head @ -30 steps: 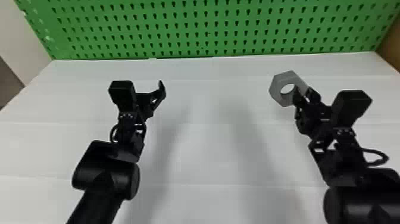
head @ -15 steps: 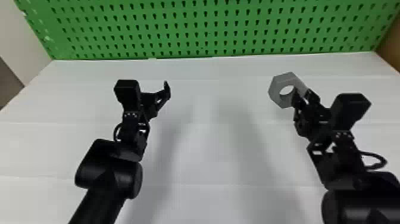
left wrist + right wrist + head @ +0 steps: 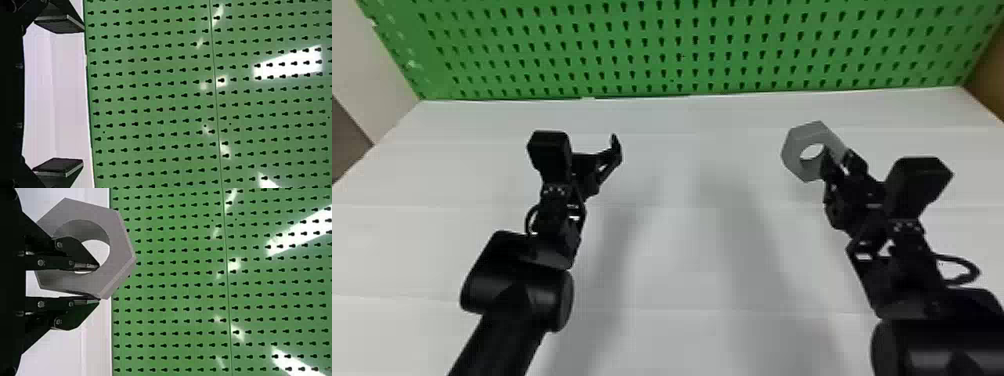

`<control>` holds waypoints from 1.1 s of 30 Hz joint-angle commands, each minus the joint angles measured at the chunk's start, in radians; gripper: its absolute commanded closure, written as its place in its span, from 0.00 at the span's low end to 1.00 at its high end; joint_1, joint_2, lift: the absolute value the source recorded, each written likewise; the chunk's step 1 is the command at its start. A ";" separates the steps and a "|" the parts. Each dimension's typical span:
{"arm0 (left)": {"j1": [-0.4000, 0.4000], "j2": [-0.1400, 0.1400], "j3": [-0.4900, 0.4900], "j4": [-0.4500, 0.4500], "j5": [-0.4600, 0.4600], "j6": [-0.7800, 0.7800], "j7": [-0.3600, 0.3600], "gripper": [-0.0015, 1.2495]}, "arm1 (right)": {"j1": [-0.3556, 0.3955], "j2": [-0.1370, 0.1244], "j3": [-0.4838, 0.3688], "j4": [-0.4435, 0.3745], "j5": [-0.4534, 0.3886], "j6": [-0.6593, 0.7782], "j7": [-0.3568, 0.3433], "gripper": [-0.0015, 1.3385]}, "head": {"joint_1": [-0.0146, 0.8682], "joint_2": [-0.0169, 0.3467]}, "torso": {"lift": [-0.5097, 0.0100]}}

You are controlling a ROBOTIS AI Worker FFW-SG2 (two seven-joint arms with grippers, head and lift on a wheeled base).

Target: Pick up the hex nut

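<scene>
My right pincer [image 3: 98,284], nearly closed, clamps the hex nut [image 3: 119,243] off-centre; its weight could swivel it loose. Left pincer [image 3: 82,95] gapes, empty.

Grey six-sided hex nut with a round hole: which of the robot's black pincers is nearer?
Right. The right pincer grips the hex nut, one finger inside its hole, the other outside; the left pincer is open, well to its left.

Soft-edged shadows cross the white surface [image 3: 677,270]; bright glare patches mark the green pegboard [image 3: 156,92] in both wrist views.
</scene>
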 commanded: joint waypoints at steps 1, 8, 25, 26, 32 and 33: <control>0.000 0.000 -0.002 0.000 0.001 0.000 0.000 0.07 | 0.000 -0.002 0.004 0.000 0.003 0.000 0.000 0.81 | 0.91 0.46 | 0.81; -0.003 -0.002 -0.002 0.000 -0.002 0.000 0.000 0.07 | -0.002 -0.005 0.006 0.000 0.010 0.000 -0.001 0.81 | 0.91 0.46 | 0.81; -0.007 -0.003 0.003 0.003 -0.009 0.000 0.000 0.07 | -0.009 -0.015 0.012 0.000 0.015 0.002 0.000 0.81 | 0.91 0.46 | 0.81; -0.009 -0.003 0.003 0.005 -0.009 0.000 0.000 0.07 | -0.009 -0.015 0.012 0.000 0.015 0.003 0.000 0.81 | 0.91 0.46 | 0.81; -0.012 -0.005 0.001 0.005 -0.012 0.000 0.000 0.07 | -0.012 -0.018 0.014 0.002 0.016 0.005 0.000 0.81 | 0.91 0.46 | 0.81; -0.012 -0.005 0.001 0.005 -0.012 0.000 0.000 0.07 | -0.012 -0.018 0.014 0.002 0.016 0.005 0.000 0.81 | 0.91 0.46 | 0.81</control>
